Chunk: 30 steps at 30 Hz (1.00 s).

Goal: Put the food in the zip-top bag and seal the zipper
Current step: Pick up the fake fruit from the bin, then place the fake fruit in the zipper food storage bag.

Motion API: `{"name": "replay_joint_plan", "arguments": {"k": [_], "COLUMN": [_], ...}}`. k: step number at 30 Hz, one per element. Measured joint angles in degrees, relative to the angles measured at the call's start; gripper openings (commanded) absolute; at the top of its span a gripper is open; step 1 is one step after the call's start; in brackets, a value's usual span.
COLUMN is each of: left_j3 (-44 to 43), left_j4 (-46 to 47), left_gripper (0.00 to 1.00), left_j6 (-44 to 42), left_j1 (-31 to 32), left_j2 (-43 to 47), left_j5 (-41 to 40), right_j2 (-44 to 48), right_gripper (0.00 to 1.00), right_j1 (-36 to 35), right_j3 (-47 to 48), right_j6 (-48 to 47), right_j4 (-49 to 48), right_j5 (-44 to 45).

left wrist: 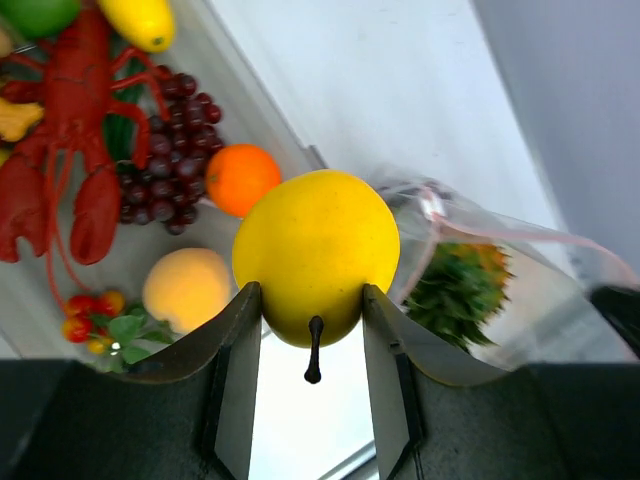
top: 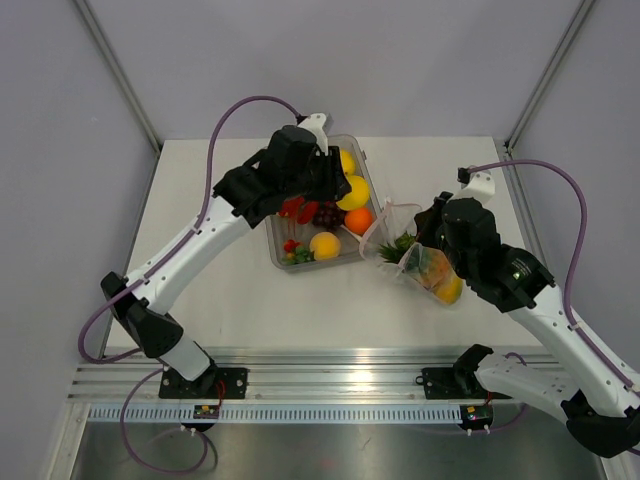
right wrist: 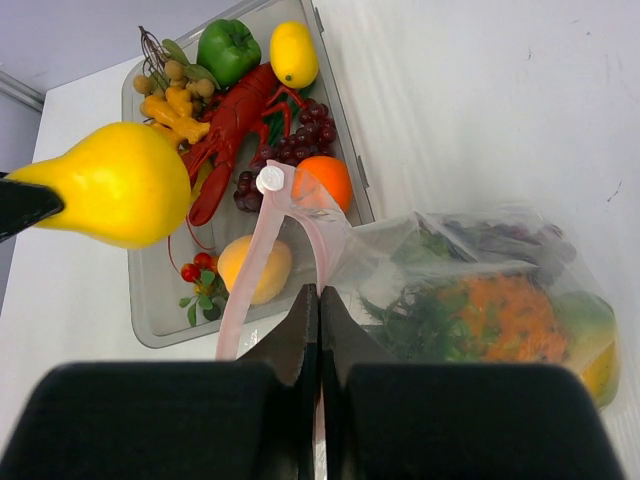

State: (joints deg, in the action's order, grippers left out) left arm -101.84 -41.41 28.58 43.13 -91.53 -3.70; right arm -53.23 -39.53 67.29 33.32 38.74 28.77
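Pinkish-red zipper strip [right wrist: 262,250] of the crinkly clear zip-top bag [right wrist: 400,235] is sitting pinched in the clenched right gripper [right wrist: 318,300], unsealed, some toy food [right wrist: 500,310] already lying inside; beyond, the left gripper [left wrist: 312,300] is grasping a yellow toy pear [left wrist: 315,240] aloft by the clear rigid tray [right wrist: 140,300] (plenty waiting there), a white table [top: 250,300] lying beneath, pale grey walls [top: 350,60] behind.

The left arm [top: 285,170] is hanging over the clear tray [top: 279,255], a yellow fruit [top: 355,192] apparently in its jaws; the right arm [top: 485,255] is touching the zip-top bag [top: 428,268] beside it.
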Motion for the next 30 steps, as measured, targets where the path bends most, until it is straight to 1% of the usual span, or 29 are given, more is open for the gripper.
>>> {"name": "replay_joint_plan", "arguments": {"k": [6,11,15,21,30], "left_j3": [3.96,5.73,7.1,7.39,5.92], "left_j4": [5.42,8.15,9.55,12.22,14.08], "left_gripper": [0.0,0.0,0.0,0.0,0.0], "left_j6": [1.64,3.06,4.31,5.57,6.08], "left_j1": [1.4,3.54,4.11,4.76,6.47], "left_j2": [3.91,4.17,4.13,2.49,-6.19], "left_j5": [9.42,14.64,18.03,20.09,19.47], "right_j2": [-0.11,-0.17,-0.2,-0.26,-0.46], "right_gripper": [0.0,0.0,0.0,0.0,0.0], "right_j1": [0.0,0.0,0.0,0.0,0.07], "right_j3": [0.0,0.0,0.0,0.0,0.66], "right_j6": [0.04,0.17,0.17,0.2,0.24], "right_j4": [-0.07,-0.07,-0.07,-0.07,0.09], "right_j5": [-0.02,-0.02,-0.02,-0.04,-1.46]}}
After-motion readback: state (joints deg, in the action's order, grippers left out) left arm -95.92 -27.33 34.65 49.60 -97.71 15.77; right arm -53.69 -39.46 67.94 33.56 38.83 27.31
